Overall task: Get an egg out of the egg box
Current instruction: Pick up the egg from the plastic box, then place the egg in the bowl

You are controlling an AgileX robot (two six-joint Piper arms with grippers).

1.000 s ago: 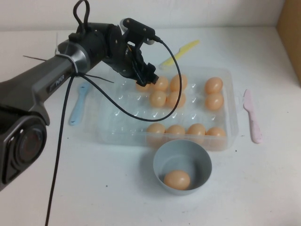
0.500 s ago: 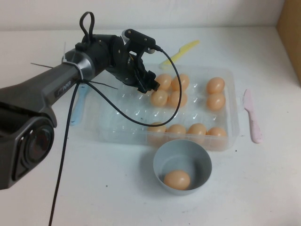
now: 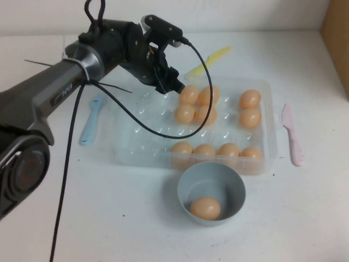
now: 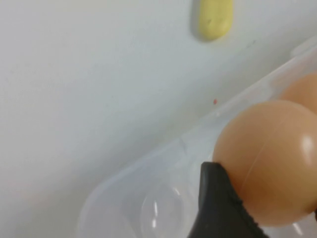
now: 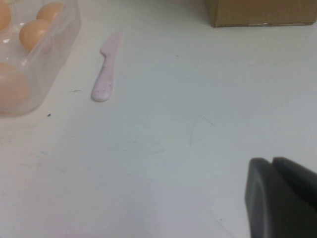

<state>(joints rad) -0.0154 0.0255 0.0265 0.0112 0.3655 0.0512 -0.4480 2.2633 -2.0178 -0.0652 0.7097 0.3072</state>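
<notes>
The clear plastic egg box lies mid-table with several pale orange eggs in its cups. My left gripper is at the box's far edge, shut on an egg. In the left wrist view that egg sits between the black fingers, just over the box's rim, and the gripper is closed round it. Another egg lies behind it. My right gripper is shut and empty over bare table right of the box. It is out of the high view.
A grey-blue bowl with one egg stands in front of the box. A yellow plastic knife lies behind the box, a pink one to its right and a blue one to its left. A cardboard box is at far right.
My left gripper has risen a little and closed round the egg. The other eggs and the bowl have not moved.
</notes>
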